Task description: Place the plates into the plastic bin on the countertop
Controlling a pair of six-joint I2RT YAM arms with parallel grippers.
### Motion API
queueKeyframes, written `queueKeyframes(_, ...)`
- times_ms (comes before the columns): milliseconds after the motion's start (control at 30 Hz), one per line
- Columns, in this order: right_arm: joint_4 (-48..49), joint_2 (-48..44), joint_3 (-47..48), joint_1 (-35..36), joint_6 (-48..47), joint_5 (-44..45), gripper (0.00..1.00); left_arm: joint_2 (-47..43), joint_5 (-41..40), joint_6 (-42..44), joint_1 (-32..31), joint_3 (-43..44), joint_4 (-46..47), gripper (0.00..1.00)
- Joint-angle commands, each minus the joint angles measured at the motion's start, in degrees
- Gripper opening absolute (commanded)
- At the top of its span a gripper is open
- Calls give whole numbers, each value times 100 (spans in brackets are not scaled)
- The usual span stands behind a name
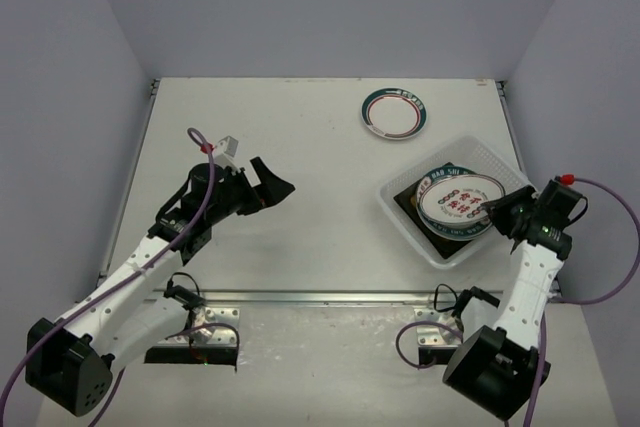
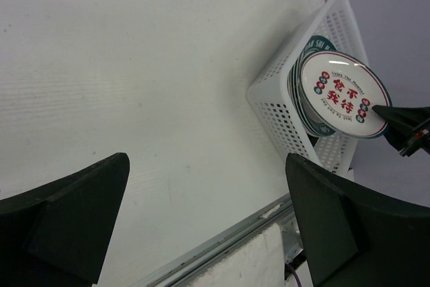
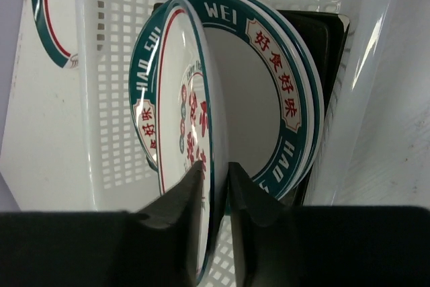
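— "White plate [image 3: 181,119] tilts on the stack [image 3: 289,99] inside the plastic bin [image 3: 114,65], right pincer [image 3: 216,166] barely parted astride its rim; gripping, I can't tell."
— "A snag on withdrawal could drag it out."

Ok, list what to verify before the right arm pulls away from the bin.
1. Red-lettered plate on top of the stacked plates, within the plastic bin: ok.
2. Right gripper free of that plate's rim: cannot tell; its jaws closely straddle the rim.
3. Left gripper open and empty: ok.
4. All plates binned: not ok; a teal-rimmed plate lies on the countertop.
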Motion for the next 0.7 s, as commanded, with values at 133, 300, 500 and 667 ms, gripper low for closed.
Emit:
queueKeyframes(133, -147, 34, 406, 237, -660, 678, 73, 91, 357, 45, -22, -68, 590, 100)
queueKeyframes(300, -662, 729, 859, 1104, -1134, 1665, 84, 579, 623, -152, -27, -136, 1050, 100)
queueKeyframes(500, -794, 1138, 989, 1306, -1274, 2041, 85, 1289, 690, -411, -31, -80, 1564, 100)
queueKeyframes(667, -695, 820, 1020, 1325, -1316, 2406, 86, 1724, 667, -528, -40, 19, 1862, 100)
